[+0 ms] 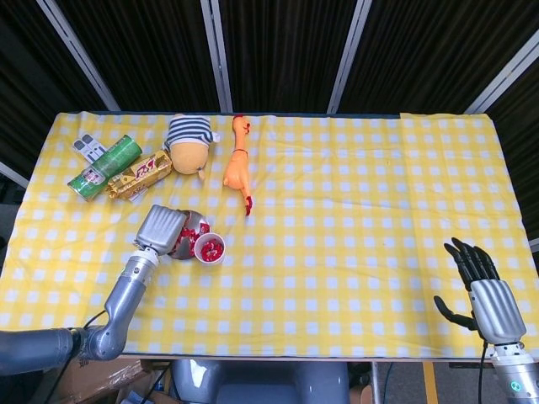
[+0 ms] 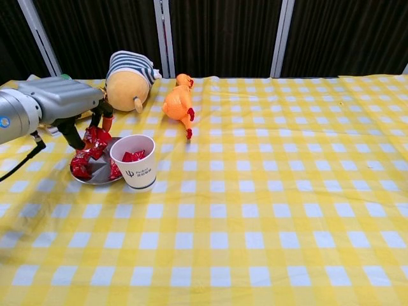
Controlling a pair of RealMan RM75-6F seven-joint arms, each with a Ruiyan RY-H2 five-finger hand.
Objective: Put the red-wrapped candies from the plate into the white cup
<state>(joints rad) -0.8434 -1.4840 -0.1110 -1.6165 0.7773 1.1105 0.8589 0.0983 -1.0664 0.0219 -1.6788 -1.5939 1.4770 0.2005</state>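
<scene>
**Candy being held over the plate by the left robot hand**

A red-wrapped candy [image 2: 97, 138] is being pinched in the fingers of the left robot hand [image 2: 64, 105], lifted above the plate [image 2: 95, 178] — the plate is sitting just left of the white cup [image 2: 134, 162], touching or nearly so. More red candies [image 2: 80, 167] are being left on the plate, and a few are lying inside the cup already. In the head view the left robot hand [image 1: 162, 228] is seen covering the left part of the plate [image 1: 196, 221], with the cup [image 1: 209, 248] beside it.

The right robot hand [image 1: 482, 282] is being kept well apart at the near right edge of the surface [image 1: 354, 219] — fingers spread, nothing grasped.

At the back left, a green can [image 1: 104, 167], a gold snack pack [image 1: 139, 175], a striped plush toy [image 2: 130, 75] and an orange rubber chicken [image 2: 178, 102] are lying on the yellow checked cloth.
</scene>
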